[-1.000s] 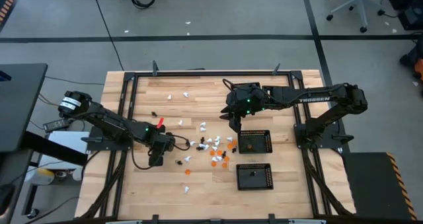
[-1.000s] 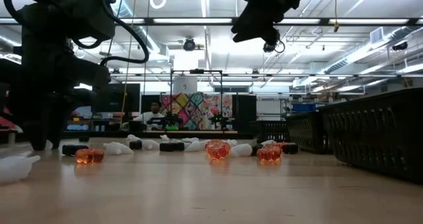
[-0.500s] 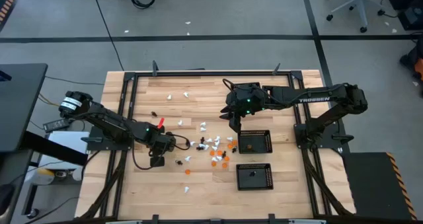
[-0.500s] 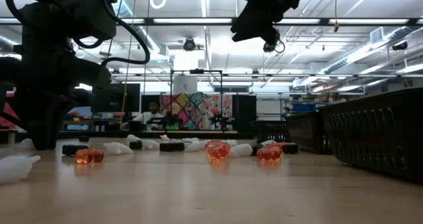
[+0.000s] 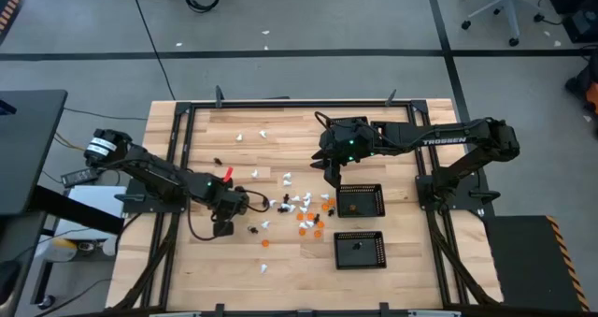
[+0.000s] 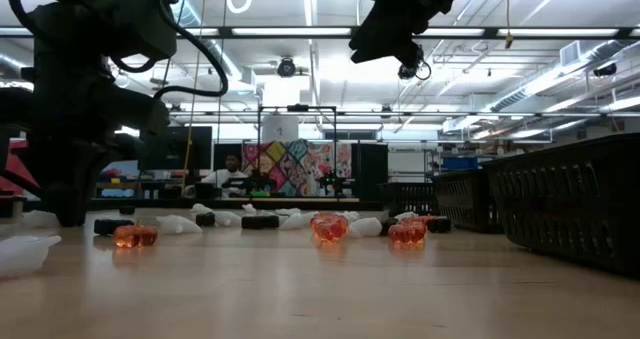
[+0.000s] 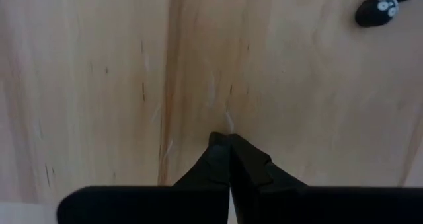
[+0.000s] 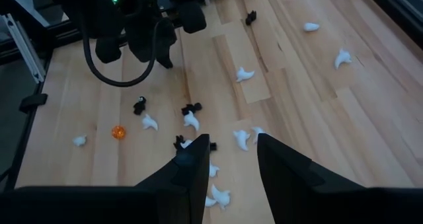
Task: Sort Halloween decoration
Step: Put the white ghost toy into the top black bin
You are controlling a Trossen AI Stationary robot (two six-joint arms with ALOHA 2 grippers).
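- Left end effector (image 5: 222, 229) low over the bench (image 5: 234, 261), left of the scatter. Fingers have just snapped together; the left wrist view shows tips meeting on bare wood, nothing between them. Likely a missed pick, so a retry is needed.
- Halloween decoration (image 5: 301, 208): white, orange and black figures strewn mid-bench; one black figure (image 7: 377, 11) lies apart from the clenched tips.
- Right end effector (image 5: 332, 180) unchanged, hovering partly released, empty, just beside the mesh trays (image 5: 361, 201).
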